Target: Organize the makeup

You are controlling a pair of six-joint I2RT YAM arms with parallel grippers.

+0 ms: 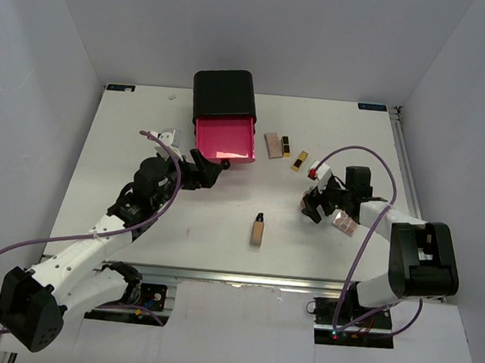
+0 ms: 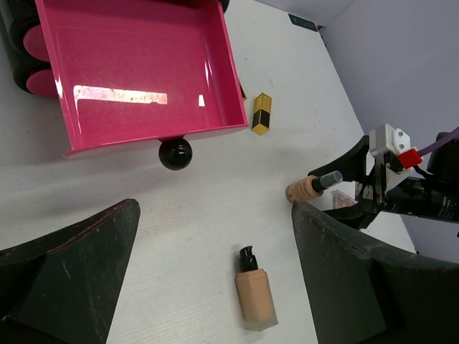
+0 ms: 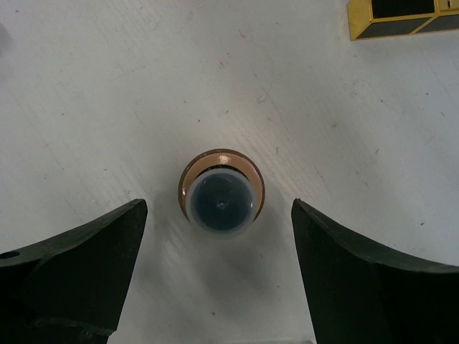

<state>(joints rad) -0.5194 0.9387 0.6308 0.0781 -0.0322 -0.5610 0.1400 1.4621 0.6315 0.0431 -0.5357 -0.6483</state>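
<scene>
The right gripper (image 3: 219, 211) has its 2 fingers (image 3: 86, 272) apart, flanking the beige black-capped tube (image 3: 221, 197) at frame centre, cap toward the camera, neither touching. I would advance squarely, then close on the body below the cap. The left gripper (image 2: 215, 211) gapes too, lower frame; the pink drawer (image 2: 136, 72) lies open upper left.

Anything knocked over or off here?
The pump bottle lies on its side in the middle of the table rather than standing. The pink drawer is pulled out and empty. No spill or damage visible.
</scene>
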